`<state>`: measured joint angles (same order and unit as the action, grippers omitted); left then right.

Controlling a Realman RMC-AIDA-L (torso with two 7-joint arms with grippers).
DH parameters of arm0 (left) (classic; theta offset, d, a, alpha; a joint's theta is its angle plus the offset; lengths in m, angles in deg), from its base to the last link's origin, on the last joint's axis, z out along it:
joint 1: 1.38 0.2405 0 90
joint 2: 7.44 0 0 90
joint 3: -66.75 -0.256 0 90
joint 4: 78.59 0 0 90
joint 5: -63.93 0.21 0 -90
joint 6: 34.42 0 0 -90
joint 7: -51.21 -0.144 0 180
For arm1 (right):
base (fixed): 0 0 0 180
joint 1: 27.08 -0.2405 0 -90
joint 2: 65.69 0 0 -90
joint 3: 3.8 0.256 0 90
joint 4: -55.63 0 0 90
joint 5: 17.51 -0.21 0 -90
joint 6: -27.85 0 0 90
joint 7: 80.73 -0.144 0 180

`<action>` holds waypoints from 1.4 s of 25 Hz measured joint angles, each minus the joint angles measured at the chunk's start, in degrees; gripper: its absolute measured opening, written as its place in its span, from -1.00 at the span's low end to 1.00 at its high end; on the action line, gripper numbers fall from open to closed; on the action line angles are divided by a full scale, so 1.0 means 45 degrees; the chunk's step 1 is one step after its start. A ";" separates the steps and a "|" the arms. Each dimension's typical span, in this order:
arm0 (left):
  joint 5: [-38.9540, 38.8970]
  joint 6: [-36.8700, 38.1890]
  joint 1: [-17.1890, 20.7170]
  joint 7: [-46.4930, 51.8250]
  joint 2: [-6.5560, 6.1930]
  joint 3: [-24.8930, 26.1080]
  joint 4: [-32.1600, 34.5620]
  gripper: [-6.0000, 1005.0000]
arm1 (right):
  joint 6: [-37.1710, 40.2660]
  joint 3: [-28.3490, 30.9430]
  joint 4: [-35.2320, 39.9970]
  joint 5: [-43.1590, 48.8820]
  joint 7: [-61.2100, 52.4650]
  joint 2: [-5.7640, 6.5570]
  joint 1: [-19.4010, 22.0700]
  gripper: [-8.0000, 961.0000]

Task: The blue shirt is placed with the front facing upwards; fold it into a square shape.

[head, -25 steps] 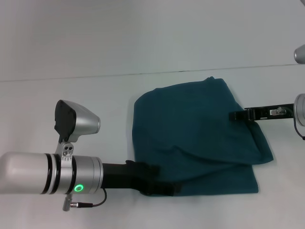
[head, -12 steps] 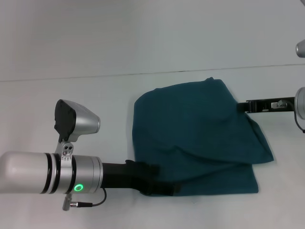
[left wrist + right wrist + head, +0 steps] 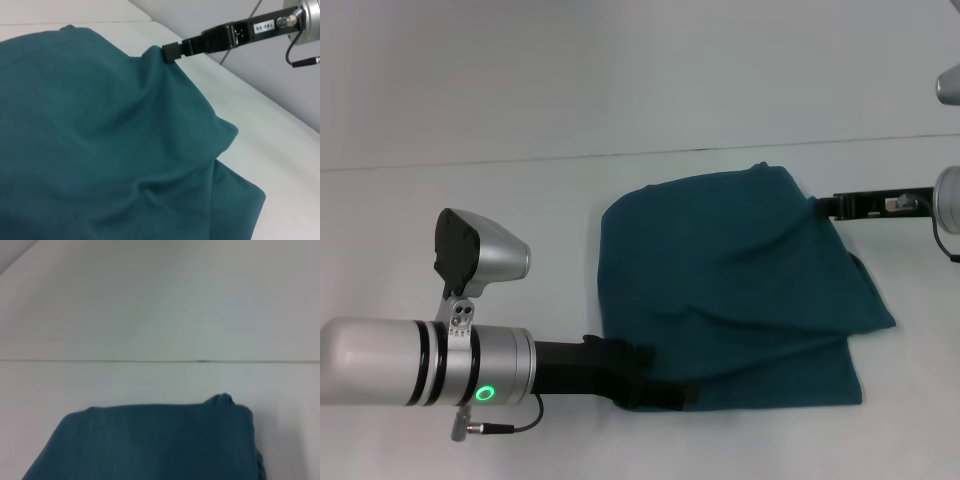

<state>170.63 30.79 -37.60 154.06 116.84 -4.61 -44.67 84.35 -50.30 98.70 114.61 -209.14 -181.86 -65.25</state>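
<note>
Right claw (image 3: 823, 207) comes in from the robot's right and meets the right edge of the shirt (image 3: 740, 285) near its far corner. In the left wrist view its black tip (image 3: 172, 51) touches a raised peak of cloth, which suggests a pinch, but I cannot tell whether the fingers are together on the fabric or merely against it.

From that claw the shirt spreads away toward the robot's left and back toward its body. It lies on the white table (image 3: 470, 220) as a bundle of at least two layers, plain teal side up, no lettering showing. The upper layer sags past the lower one on the right side, so the outline is lopsided rather than square.

Left claw (image 3: 655, 385) sits at the shirt's near edge, by the near-left corner, its tip against or under the cloth; it is open, not clamped.

Each claw has its own edge: right is nearer the far corner, left the near one. The bundle's longer run looks to be left-to-right, roughly between them.
</note>
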 joint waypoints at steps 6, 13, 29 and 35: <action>0.0000 -0.0014 -0.0010 -0.0004 0.0000 0.0000 0.0000 0.83 | -0.0166 0.0000 0.0289 0.0000 0.0128 -0.0026 -0.0208 -0.98; 0.0000 -0.0020 -0.0018 0.0001 0.0000 0.0000 0.0000 0.83 | -0.0550 0.0000 0.0254 0.0046 0.0101 -0.0005 -0.0273 -0.98; -0.0001 -0.0003 -0.0082 0.0042 0.0000 -0.0001 0.0000 0.83 | -0.0536 0.0055 0.0019 0.0057 -0.0122 0.0133 0.0211 -0.12; 0.0000 0.0002 -0.0097 0.0048 -0.0004 0.0000 0.0000 0.83 | -0.0107 0.0002 -0.0312 0.0280 -0.0156 0.0172 0.0240 0.43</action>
<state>170.62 30.80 -38.04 154.28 116.82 -4.62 -44.67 83.87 -50.29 97.30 115.87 -209.84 -181.09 -64.17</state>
